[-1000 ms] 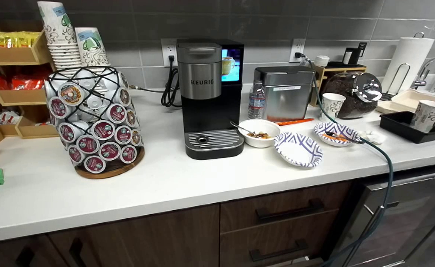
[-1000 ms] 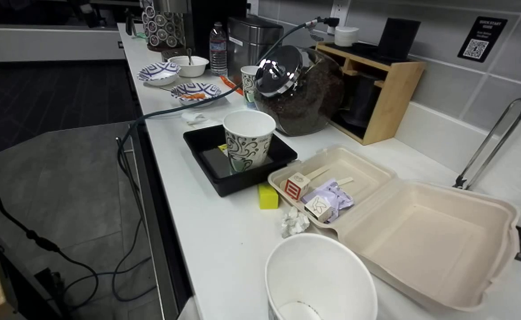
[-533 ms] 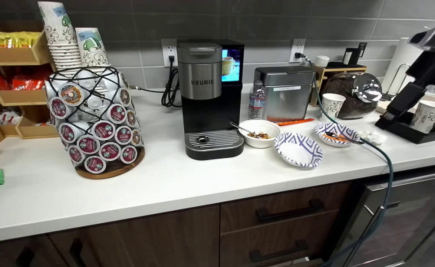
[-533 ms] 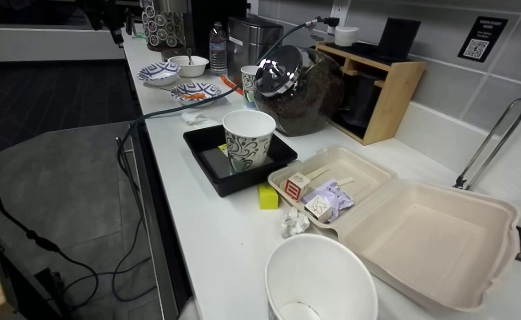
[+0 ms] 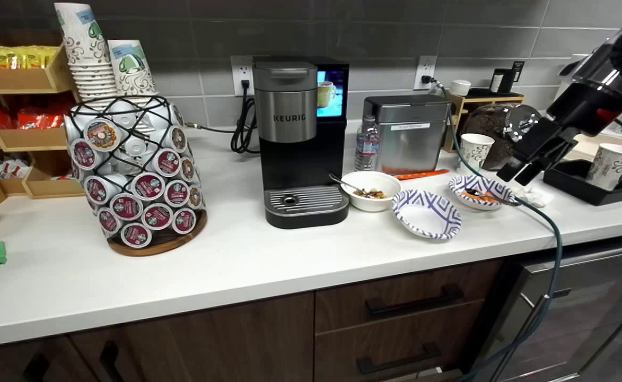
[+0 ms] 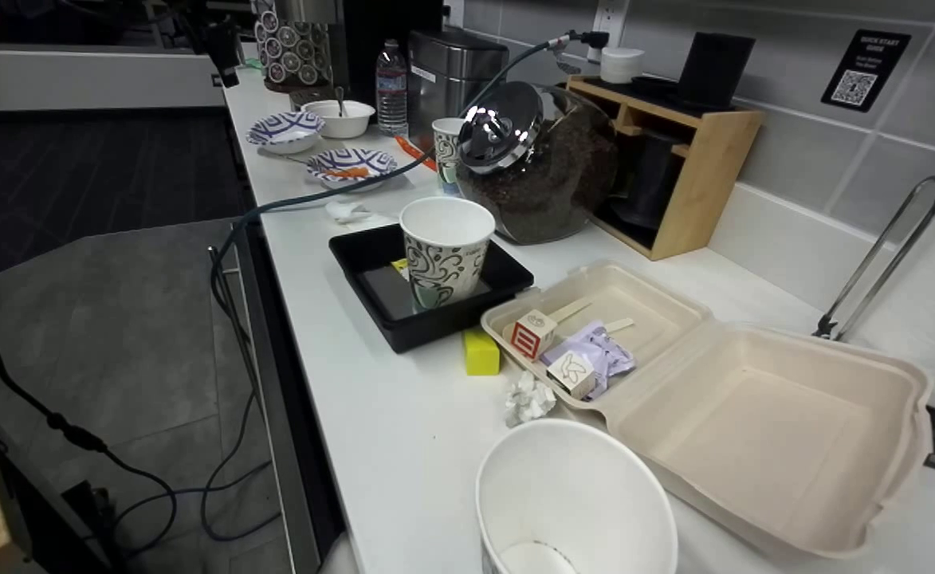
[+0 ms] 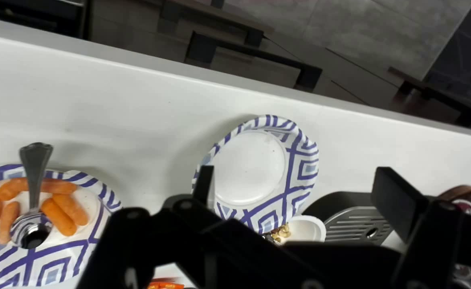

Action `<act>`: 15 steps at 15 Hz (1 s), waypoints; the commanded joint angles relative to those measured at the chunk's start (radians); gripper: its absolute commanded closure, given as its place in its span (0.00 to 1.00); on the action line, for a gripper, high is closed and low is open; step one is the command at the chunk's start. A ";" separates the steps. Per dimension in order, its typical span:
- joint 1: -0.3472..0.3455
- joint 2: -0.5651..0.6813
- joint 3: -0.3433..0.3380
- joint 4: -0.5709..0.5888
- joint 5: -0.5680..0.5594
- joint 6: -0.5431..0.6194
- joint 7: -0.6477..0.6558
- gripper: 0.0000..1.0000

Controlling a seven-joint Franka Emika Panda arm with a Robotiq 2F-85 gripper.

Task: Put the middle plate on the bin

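The middle plate, white with a blue pattern, stands tilted on the counter in an exterior view (image 5: 427, 216). It also shows in the other exterior picture (image 6: 285, 133) and the wrist view (image 7: 251, 168). Its edge overlaps the white bowl of nuts (image 5: 369, 204); I cannot tell if they touch. My gripper (image 5: 520, 171) is open and empty, above the counter near the carrot plate (image 5: 475, 183). In the wrist view my fingertips (image 7: 294, 172) are wide apart, and the left one covers part of the middle plate's rim. A steel box-like container (image 5: 411, 146) stands behind; whether it is the bin is unclear.
A black tray (image 6: 443, 325) holding a paper cup (image 6: 445, 275) lies farther along the counter. A cable (image 5: 554, 233) crosses the carrot plate's edge. A water bottle (image 5: 366, 148) and coffee machine (image 5: 289, 122) stand at the back. The counter's front edge (image 7: 139, 66) is near the plates.
My arm came in from the right edge in an exterior view and moved left towards the plates, with the gripper turning. Its two fingertips now show apart. The plates have not moved.
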 commanded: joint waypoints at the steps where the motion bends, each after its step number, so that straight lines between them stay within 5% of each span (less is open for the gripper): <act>1: 0.124 0.156 -0.093 0.094 0.278 0.102 -0.085 0.00; 5: 0.101 0.292 -0.082 0.172 0.528 0.091 -0.236 0.00; 13: 0.062 0.484 -0.063 0.277 0.716 0.084 -0.368 0.00; 15: 0.058 0.511 -0.061 0.298 0.742 0.086 -0.384 0.26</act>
